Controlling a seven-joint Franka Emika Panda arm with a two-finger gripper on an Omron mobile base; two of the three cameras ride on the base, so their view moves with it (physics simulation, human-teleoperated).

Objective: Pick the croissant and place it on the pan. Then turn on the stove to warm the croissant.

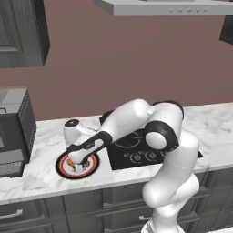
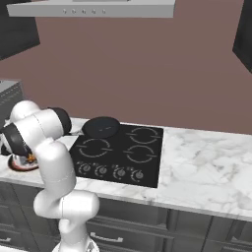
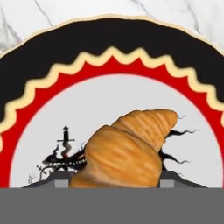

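The croissant (image 3: pixel 127 151), golden-orange with brown ridges, lies on the white plate (image 3: pixel 109 94) with a black-and-red rim. My gripper (image 3: pixel 114 183) is down over it, and both grey fingertips (image 3: pixel 61 183) press against its sides with no gap showing. From the base cameras my gripper (image 1: pixel 81 166) reaches down onto the plate (image 1: pixel 61 169) left of the stove (image 1: pixel 136 152). A speck of croissant (image 2: pixel 32 158) shows by the hand. The black pan (image 2: pixel 101 127) sits on the rear left burner of the stove (image 2: pixel 123 152), apart from the gripper. Knobs (image 2: pixel 112 172) line the stove's front edge.
A grey boxy appliance (image 1: pixel 13 132) stands on the counter left of the plate. Marble counter (image 2: pixel 202 167) stretches to the right of the stove. A range hood (image 2: pixel 93 9) hangs above. Dark drawers (image 1: pixel 54 209) run below the counter edge.
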